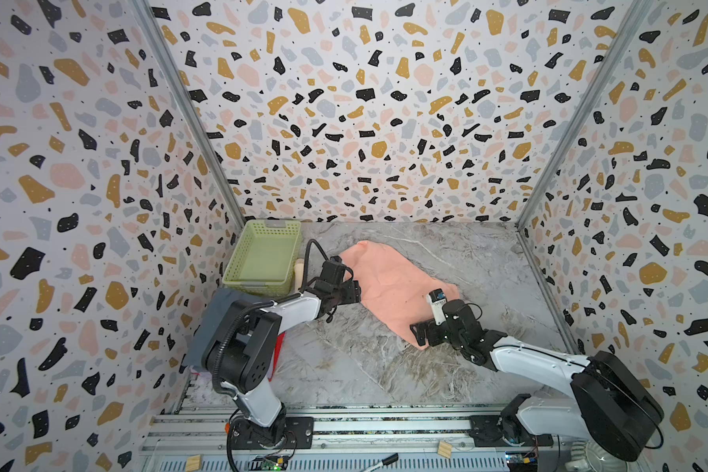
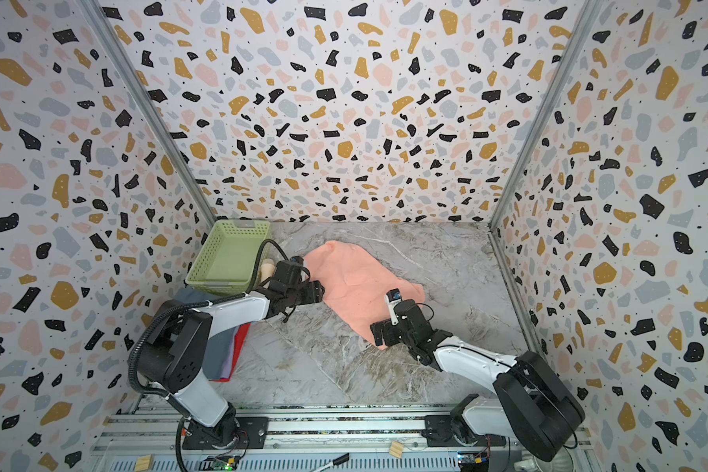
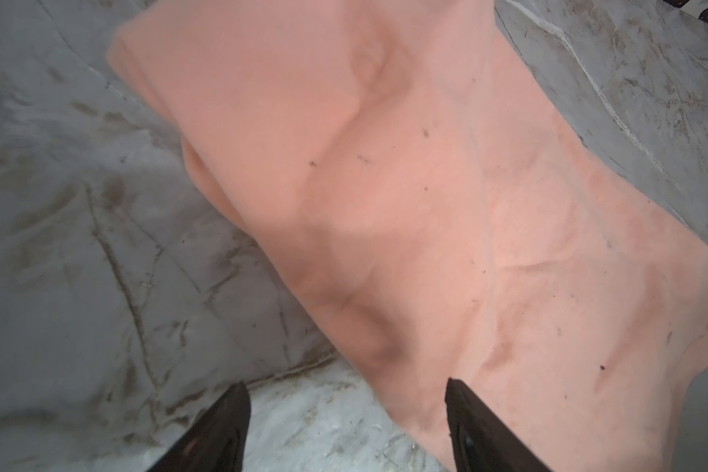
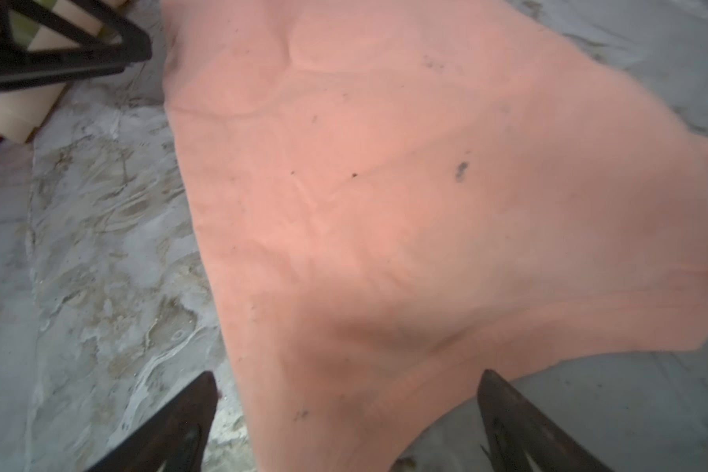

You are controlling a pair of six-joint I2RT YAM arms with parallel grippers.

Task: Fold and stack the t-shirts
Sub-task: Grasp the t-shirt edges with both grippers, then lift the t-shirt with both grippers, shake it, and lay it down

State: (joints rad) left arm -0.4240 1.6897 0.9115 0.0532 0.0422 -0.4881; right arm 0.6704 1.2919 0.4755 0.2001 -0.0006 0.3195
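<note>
Shirt being worked: salmon-peach t-shirt (image 1: 389, 282) (image 2: 352, 286) spread plain side up mid-tabletop, lying aslant from near the far-left corner towards the near-right.
Tabletop: grey marbled tabletop (image 1: 364, 359), bare along its near edge.
Left tool: left tool (image 1: 350, 292) (image 3: 346, 384) at the shirt's left edge, jaws spread and holding nothing. One fingertip (image 3: 238, 392) is over bare tabletop, the other over the cloth.
Right tool: right tool (image 1: 419, 333) (image 4: 346, 374) at the shirt's nearest corner, jaws at their widest and holding nothing. The hem runs between the fingers; whether they touch the cloth, I cannot tell.
Stack: folded slate-grey shirt (image 1: 215, 314) on top at the left edge, partly hidden by the left arm, with a lavender edge (image 2: 232, 353) and a red edge (image 2: 243, 333) showing beneath.
Basket: pale green basket (image 1: 258, 288) in the far-left corner.
Stick: beige stick (image 1: 299, 271) just beside the basket's right wall.
</note>
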